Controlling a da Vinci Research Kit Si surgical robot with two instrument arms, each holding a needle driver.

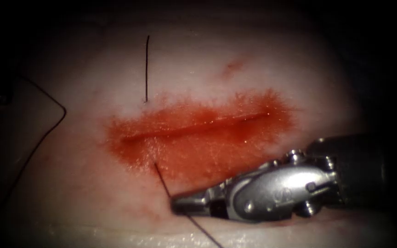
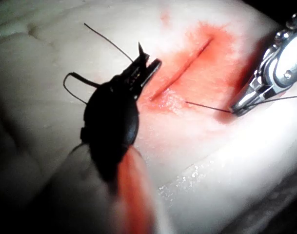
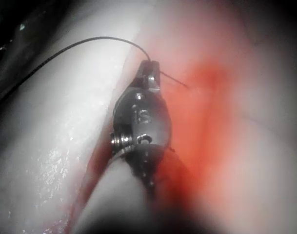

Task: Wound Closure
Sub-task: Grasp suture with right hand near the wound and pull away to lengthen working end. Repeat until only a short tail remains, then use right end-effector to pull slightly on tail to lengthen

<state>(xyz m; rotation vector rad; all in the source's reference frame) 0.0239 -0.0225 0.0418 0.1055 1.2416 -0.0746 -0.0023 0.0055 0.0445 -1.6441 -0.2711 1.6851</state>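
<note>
Red-stained cut (image 1: 194, 127): my right tool (image 1: 182, 204) grips thread (image 1: 161, 177) near it, jaws closed; my left tool (image 2: 147, 66) holds the needle in its jaws.

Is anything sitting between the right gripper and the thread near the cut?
Nothing visible. The right gripper is already shut on the thread, which comes out of the tissue just below the cut.

Darkness rings the lit field on every side, the light pooling brightest at the middle and fading to black shadow toward the edges.
</note>
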